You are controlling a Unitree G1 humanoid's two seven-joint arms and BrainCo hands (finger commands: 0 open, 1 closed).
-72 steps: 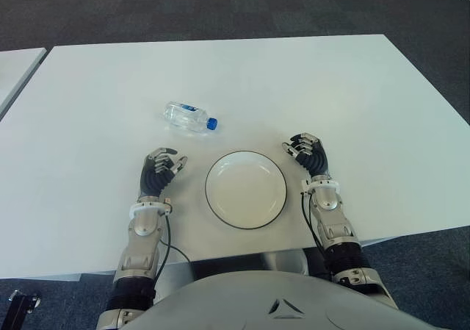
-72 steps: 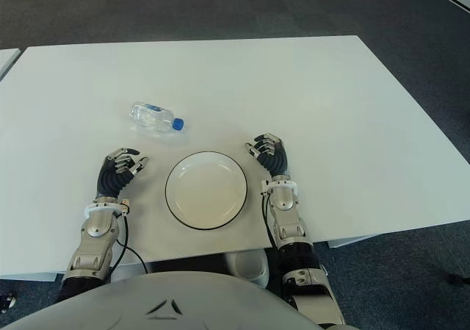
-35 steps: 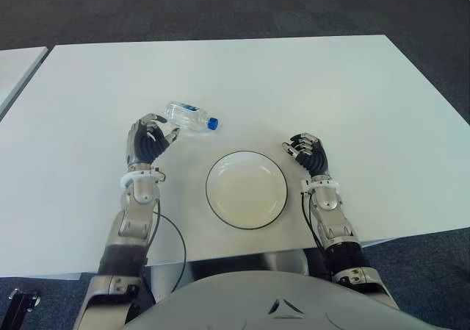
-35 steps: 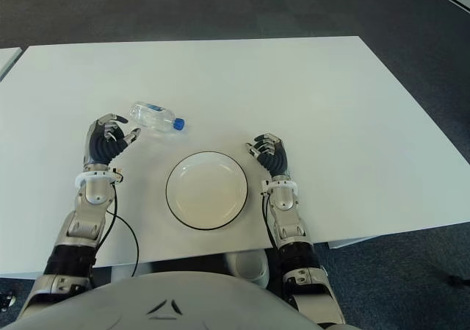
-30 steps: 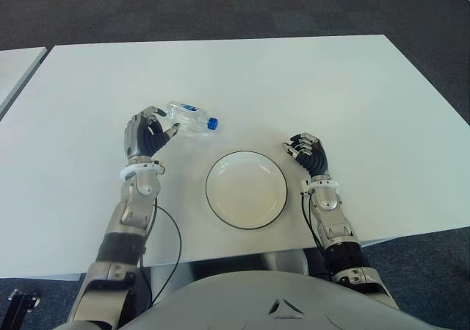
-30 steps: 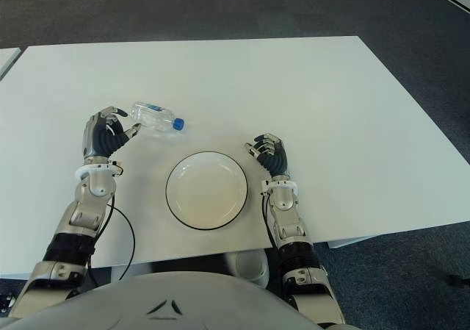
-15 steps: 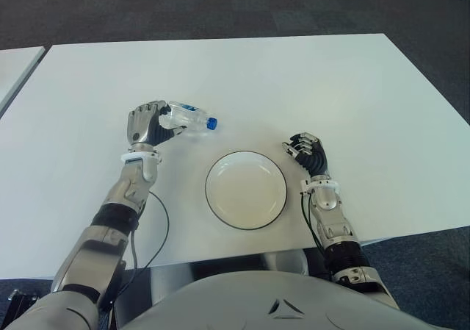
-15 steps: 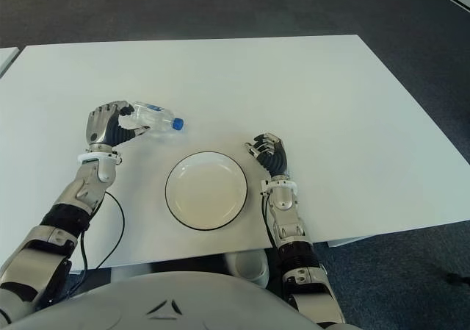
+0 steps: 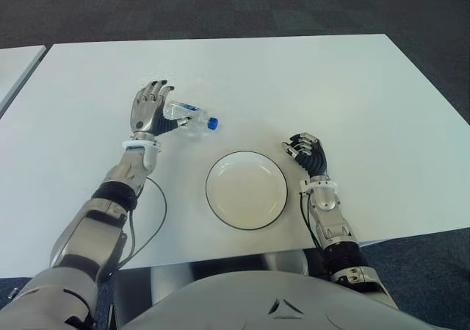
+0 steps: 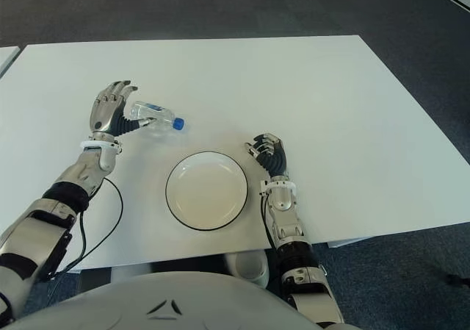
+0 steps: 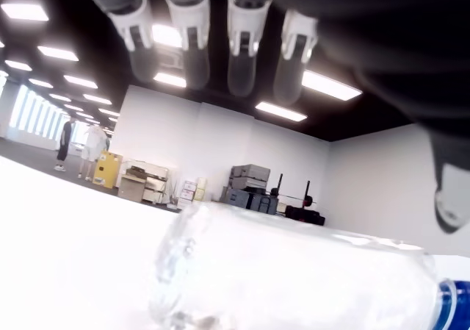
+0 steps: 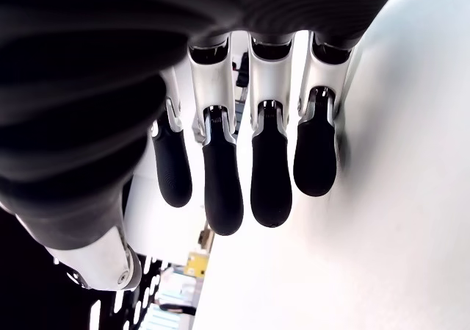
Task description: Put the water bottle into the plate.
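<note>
Tabletop [image 9: 352, 87] is white and wide, carrying only a few things: plate [image 9: 246, 190] near the robot's edge, bottle [image 9: 187, 116] farther out and to the plate's left, and both hands.

Left arm has swung out from its spot beside the plate; 2.4 s ago the left hand [image 9: 150, 109] sat near the plate's left rim with the bottle well apart from it, and now it is up at the bottle's base end. Half a second ago the fingers looked curled over that end; now they stand spread and pointing away from the robot, with the thumb side against the bottle's body. The left wrist view agrees: four fingers [image 11: 242, 36] arch above the clear bottle [image 11: 294, 271] without closing round it. So the hand is wide, touching or just beside the bottle, but holding nothing. The bottle lies on its side on the tabletop, blue cap [image 9: 211, 123] toward the plate, much where it lay before; it is not in the plate.

Right hand [image 9: 307, 153] shows just right of the plate, fingers loosely bent and empty, unchanged throughout.

Judging by this, the reach is done but the grasp is not: the fingers must wrap the bottle before any lift toward the plate, and a round bottle on its side could roll from a poor close.
</note>
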